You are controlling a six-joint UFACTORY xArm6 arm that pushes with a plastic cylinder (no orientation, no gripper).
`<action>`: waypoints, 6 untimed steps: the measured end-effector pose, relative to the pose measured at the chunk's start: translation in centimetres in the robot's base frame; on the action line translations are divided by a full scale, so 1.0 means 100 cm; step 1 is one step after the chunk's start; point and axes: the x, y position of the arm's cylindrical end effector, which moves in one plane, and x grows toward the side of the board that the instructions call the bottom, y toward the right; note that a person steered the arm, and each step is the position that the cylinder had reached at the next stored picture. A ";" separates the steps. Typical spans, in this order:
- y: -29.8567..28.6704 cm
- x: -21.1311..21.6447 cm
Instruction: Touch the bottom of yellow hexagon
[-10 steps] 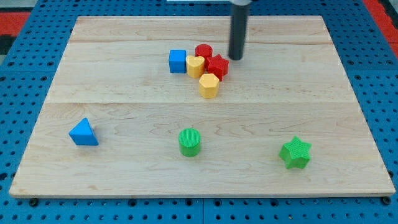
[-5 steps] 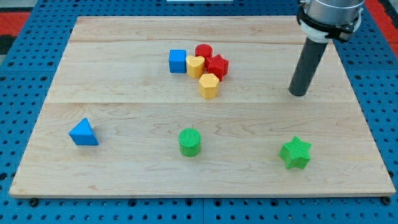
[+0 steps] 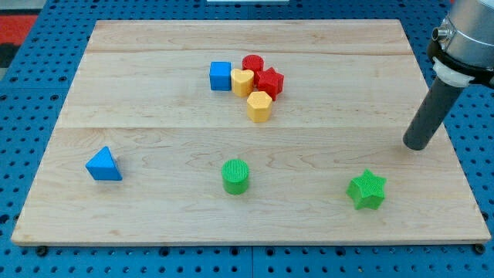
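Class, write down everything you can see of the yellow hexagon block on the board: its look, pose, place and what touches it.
The yellow hexagon is a small, matte, plain yellow block standing flat on the wooden board, above the middle. It forms the lower end of a cluster: the yellow heart and the red star sit just above it, touching or nearly so. Its lower side is free. My tip is far to the view's right, touching no block.

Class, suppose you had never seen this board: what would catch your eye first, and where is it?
First, the tight cluster near the view's top centre: a blue cube, yellow heart, red cylinder, red star and yellow hexagon. Next, the dark rod at the view's right, my tip far from them, above the green star.
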 end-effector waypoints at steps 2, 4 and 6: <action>-0.085 0.018; -0.184 -0.059; -0.225 -0.051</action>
